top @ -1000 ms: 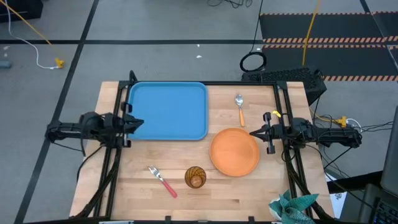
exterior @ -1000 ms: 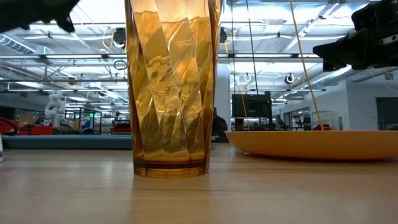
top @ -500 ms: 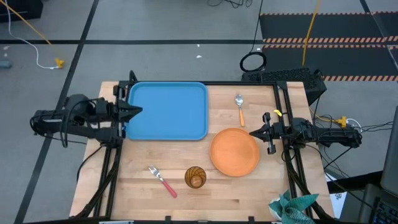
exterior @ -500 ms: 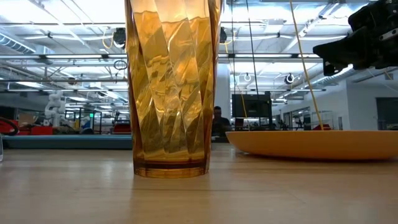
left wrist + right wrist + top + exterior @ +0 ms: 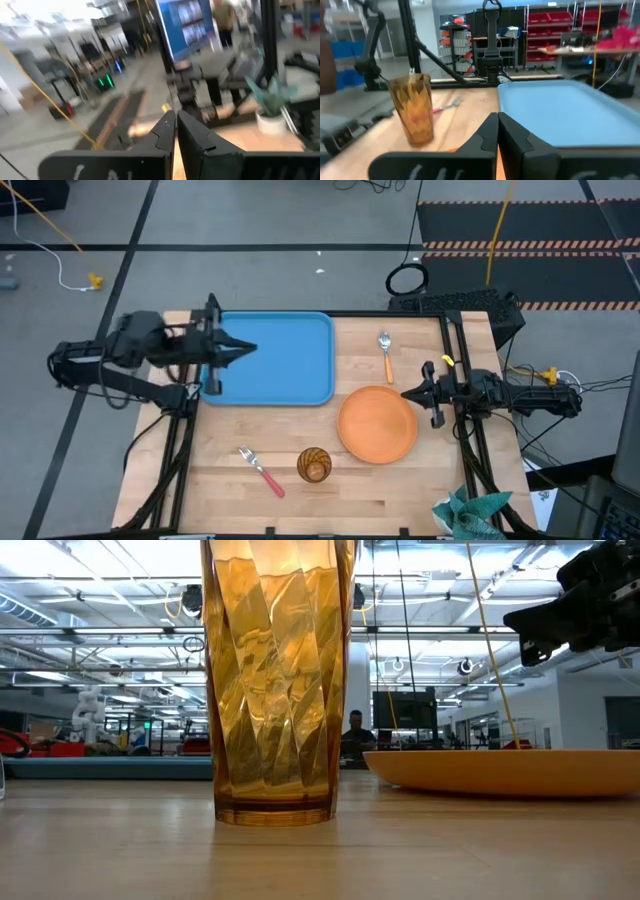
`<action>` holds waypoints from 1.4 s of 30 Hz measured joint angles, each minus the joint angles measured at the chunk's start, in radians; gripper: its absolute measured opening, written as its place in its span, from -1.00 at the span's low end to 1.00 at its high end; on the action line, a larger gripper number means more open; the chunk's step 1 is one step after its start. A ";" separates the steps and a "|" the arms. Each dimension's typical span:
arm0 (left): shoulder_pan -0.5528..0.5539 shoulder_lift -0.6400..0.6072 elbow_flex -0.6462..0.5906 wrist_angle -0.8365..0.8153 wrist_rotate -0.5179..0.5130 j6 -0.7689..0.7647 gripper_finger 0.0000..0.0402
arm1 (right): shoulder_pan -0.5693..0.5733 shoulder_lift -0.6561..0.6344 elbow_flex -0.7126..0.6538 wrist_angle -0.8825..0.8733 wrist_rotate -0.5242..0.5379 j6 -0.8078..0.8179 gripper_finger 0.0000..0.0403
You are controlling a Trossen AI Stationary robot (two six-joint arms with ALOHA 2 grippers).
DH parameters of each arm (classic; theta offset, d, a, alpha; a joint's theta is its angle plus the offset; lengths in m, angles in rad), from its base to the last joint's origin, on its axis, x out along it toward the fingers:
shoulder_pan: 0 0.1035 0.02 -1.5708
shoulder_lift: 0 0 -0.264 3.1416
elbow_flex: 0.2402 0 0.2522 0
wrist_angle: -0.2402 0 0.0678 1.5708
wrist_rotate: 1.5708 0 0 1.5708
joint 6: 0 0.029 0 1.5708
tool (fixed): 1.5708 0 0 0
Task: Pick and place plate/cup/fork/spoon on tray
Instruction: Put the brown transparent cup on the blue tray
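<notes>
I see tray point(image 5: 290, 365) interior bare except left gripper point(image 5: 248, 348) over its left part. Cup point(image 5: 314, 465) stands between fork point(image 5: 260, 471) and plate point(image 5: 377, 424); tight gaps there.

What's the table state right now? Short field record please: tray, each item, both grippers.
tray: far left of table, nothing on it
plate: on table, right of tray
spoon: on table, beyond plate
cup: upright, near edge
fork: on table, left of cup
left gripper: shut, over tray's left part
right gripper: shut, at plate's right edge
</notes>
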 joint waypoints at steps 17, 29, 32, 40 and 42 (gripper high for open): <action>-0.188 0.372 0.234 -0.369 0.023 -0.153 -0.88 | 0.000 0.000 0.000 0.072 0.034 0.270 -1.00; -0.427 0.526 0.234 -0.301 0.018 -0.226 -0.86 | 0.000 0.008 0.000 0.171 0.057 0.314 -1.00; -0.473 0.582 0.234 -0.269 0.006 -0.221 -0.75 | 0.000 0.024 0.000 0.177 0.076 0.314 -1.00; -0.506 0.720 0.234 -0.222 -0.062 -0.250 -0.28 | 0.003 0.107 0.000 0.263 0.081 0.313 -1.00; -0.506 0.749 0.234 -0.222 -0.063 -0.259 -0.19 | 0.003 0.131 0.000 0.270 0.080 0.311 -1.00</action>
